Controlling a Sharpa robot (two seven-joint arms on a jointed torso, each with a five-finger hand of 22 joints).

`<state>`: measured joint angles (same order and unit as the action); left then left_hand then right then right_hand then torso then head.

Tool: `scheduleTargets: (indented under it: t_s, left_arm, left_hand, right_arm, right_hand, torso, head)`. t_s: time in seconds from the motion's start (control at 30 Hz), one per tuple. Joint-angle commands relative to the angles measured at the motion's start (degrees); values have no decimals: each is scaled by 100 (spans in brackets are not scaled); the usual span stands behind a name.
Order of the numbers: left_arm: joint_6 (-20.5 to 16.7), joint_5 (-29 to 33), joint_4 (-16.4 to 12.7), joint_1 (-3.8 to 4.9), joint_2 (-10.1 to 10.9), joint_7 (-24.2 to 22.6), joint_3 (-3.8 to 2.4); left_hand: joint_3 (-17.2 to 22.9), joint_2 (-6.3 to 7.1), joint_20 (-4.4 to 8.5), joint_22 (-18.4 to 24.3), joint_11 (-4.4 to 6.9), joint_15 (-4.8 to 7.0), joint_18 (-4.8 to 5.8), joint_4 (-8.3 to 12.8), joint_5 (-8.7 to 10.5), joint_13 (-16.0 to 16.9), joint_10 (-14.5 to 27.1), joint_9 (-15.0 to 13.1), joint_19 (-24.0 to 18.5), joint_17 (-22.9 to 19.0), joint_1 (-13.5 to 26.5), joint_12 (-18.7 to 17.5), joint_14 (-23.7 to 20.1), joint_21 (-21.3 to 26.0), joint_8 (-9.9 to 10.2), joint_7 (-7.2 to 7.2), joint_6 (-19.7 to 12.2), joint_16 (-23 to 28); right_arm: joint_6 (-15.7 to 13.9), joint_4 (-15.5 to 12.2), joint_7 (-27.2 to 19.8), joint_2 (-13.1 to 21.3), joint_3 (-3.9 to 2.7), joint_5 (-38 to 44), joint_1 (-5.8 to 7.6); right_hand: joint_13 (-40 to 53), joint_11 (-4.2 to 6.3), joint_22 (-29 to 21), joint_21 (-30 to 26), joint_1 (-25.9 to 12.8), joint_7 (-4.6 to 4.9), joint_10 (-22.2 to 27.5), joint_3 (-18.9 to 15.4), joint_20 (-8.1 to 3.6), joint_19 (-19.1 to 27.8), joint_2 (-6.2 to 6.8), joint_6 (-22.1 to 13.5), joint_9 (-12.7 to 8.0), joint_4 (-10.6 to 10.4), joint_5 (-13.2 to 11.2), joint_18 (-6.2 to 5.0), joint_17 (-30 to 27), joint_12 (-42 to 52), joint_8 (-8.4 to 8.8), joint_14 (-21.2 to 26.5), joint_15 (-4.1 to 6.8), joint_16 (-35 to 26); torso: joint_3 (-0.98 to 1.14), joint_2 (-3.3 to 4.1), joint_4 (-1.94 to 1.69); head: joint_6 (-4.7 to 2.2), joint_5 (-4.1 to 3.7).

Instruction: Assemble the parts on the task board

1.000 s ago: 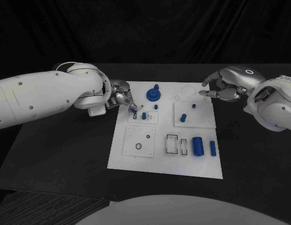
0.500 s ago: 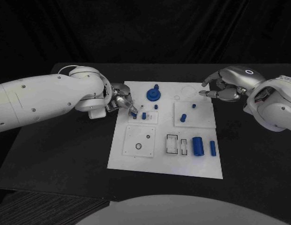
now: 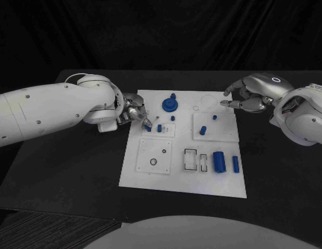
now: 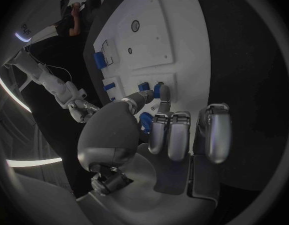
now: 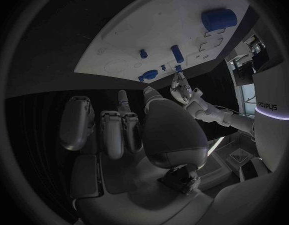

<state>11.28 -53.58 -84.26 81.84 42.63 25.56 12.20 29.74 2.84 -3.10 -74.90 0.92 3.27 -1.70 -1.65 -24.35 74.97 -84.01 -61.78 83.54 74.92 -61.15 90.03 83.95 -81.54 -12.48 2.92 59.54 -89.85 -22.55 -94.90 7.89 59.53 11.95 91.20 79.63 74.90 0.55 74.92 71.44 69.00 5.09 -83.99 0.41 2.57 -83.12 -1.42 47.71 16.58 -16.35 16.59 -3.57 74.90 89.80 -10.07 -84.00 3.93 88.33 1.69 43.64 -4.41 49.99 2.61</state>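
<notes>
Head view: my left hand (image 3: 135, 111) sits at the left edge of the white board (image 3: 153, 179), fingertips down over the small plate that carries two short blue pegs (image 3: 159, 128).
Change, left arm: over the last second my elbow and forearm have moved only slightly, and the hand itself has barely shifted along the board's left edge.
Change, fingertips: they have crept a little nearer, bringing the held left peg over its hole.
Left hand, state: in the left wrist view my thumb and one finger (image 4: 163, 101) meet around a small blue peg (image 4: 157, 90) and the other fingers are curled in; I judge I am pinching it, though the contact is small and hard to read.
Right hand, state: my right hand (image 3: 249, 98) hovers at the far right corner of the board with fingers curled in; nothing shows in it, and it has not moved.
Other parts: the blue gear (image 3: 169, 106) stands far on the board, a large blue cylinder (image 3: 219, 161) and a slim one (image 3: 235, 164) lie near right, and none of them has moved.
Meaning: I judge the arm was realigning the wrist to seat or lift this peg, so assembly is at an early stage.
</notes>
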Motion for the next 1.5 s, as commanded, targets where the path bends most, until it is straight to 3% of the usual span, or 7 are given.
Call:
scheduleTargets:
  t_s: [0.03,0.77,1.23,1.5]
  left_arm:
    - [112,6,1,-17,-13,-9,-4]
    - [206,6,56,-62,-27,71,-4]
    - [-371,6,-11,-65,23,-112,-5]
    - [-484,6,-31,-65,44,-142,-6]
  left_hand:
    - [284,-59,8,-1202,17,20,-62,236,-32,1503,-599,4,40,1508,11,-3,605,33,1,-33,14,-15]
    - [301,-84,8,-1200,17,20,-64,241,-30,1503,-599,5,35,1508,6,-3,605,41,4,-33,9,-15]
    - [320,-100,9,-1206,19,20,-59,261,-48,1503,-599,2,47,1508,-12,-3,605,23,1,-33,12,-15]
    - [322,-98,9,-1207,19,21,-58,265,-55,1503,-599,2,49,1508,-13,-3,605,21,0,-33,13,-15]
  right_arm:
    - [31,-14,87,8,-3,13,-14]
    - [52,-17,90,14,-3,-32,-14]
    - [40,-16,85,15,-3,-34,-15]
    - [39,-18,87,22,-3,-34,-18]
  right_hand:
    - [1510,-35,975,-29,78,-8,-601,-38,17,41,1,51,-7,-3,33,-41,1365,20,32,-545,-29,-33]
    - [1510,-34,974,-34,89,-9,-601,-38,17,42,-1,55,-10,0,43,-42,1360,20,34,-543,-28,-41]
    - [1510,-34,973,-40,100,-8,-601,-37,16,43,-5,58,-12,2,49,-43,1361,20,35,-543,-28,-40]
    - [1510,-34,973,-42,106,-8,-601,-36,16,43,-6,60,-13,4,51,-43,1361,20,35,-543,-28,-40]
  torso:
    - [0,1,-2]
    - [0,1,-1]
    - [-1,1,0]
    - [0,0,1]
  head:
    - [1,-6]
    - [1,-7]
    - [1,-28]
    - [1,-30]
